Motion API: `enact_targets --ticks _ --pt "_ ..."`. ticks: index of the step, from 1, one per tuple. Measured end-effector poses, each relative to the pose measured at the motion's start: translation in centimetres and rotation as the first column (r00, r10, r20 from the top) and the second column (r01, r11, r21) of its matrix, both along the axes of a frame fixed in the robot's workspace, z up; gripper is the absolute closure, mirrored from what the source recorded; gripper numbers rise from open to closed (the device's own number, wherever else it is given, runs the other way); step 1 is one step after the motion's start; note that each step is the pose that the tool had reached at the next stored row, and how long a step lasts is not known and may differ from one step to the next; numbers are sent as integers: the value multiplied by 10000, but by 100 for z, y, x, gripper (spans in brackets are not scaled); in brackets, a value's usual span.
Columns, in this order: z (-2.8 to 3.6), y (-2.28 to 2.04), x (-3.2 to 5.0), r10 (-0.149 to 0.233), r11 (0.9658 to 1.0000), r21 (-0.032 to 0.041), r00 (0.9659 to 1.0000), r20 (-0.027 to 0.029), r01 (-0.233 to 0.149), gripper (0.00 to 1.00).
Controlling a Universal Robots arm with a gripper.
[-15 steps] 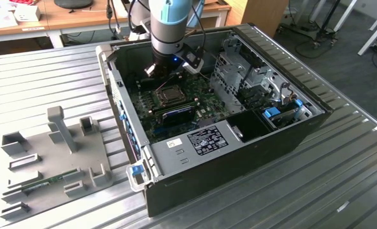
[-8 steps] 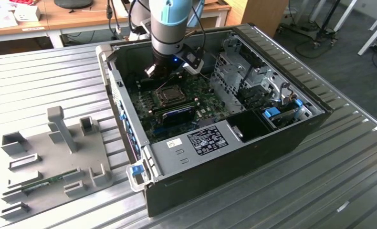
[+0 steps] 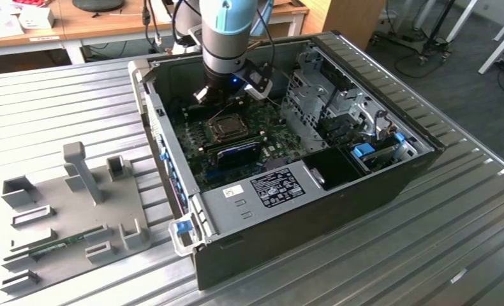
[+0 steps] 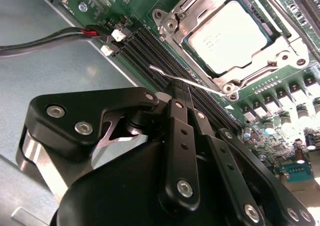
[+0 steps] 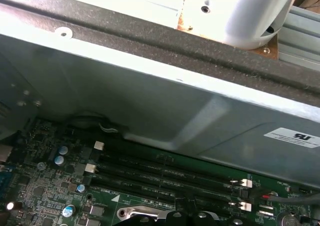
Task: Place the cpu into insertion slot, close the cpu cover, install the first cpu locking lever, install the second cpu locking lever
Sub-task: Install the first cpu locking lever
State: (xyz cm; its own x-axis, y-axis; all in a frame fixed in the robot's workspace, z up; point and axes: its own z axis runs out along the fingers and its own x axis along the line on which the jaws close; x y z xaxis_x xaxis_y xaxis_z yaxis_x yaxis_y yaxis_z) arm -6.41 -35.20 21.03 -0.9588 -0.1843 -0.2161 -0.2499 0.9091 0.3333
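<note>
Gripper: in the second wrist view you see the gripper [image 4: 182, 93] from behind its black linkage, with the fingertips bunched over the memory slots [image 4: 150, 48]; the jaws are clenched.
Cut off: in the first wrist view the insertion slot's silvery rim [image 5: 137, 216] is clipped at the picture's edge.
Hard to make out: a thin silvery lever [image 4: 187, 81] stands off the board beside the socket; it is not hooked down.
Cpu: the cpu [image 4: 227, 38] lies flat in the insertion slot [image 4: 295, 48], grey top facing up, its edges square to the socket.
Cpu cover: the cpu cover [image 4: 197, 11] lies down around the chip, whose top shows through the window.
Arm: in the exterior view the gripper [image 3: 214, 95] hangs inside the computer case [image 3: 320, 210], over the board just beside the socket [image 3: 228, 127].
Surface: the case lies open on a ribbed metal desk [image 3: 456, 248]; a grey fixture tray [image 3: 73, 217] sits well apart toward the exterior view's left.
Room: wooden tables [image 3: 99, 25] and dark flooring lie beyond the desk.
</note>
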Motion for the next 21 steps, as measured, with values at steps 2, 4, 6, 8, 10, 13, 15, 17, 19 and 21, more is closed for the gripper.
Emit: enact_targets --ticks 2,4,6,8,10,13,15,17,19,21 --pt "1 0 2 0 10000 -1 10000 -1 0 90" --pt "0 0 3 0 10000 -1 10000 -1 0 90" --pt "0 0 8 1 10000 0 10000 0 -1 90" --pt "-1 0 9 0 10000 -2 10000 -1 0 90" --pt "-1 0 9 -1 10000 -2 10000 -2 1 90" --pt "-3 0 15 1 10000 -1 10000 -1 -1 90" --pt "-4 0 18 1 10000 -1 10000 -1 -1 90" --pt "-4 0 18 -1 10000 -3 10000 -2 1 90" --pt "-4 0 18 0 10000 -2 10000 -1 0 90" --pt "-5 0 18 0 10000 -2 10000 -1 0 90"
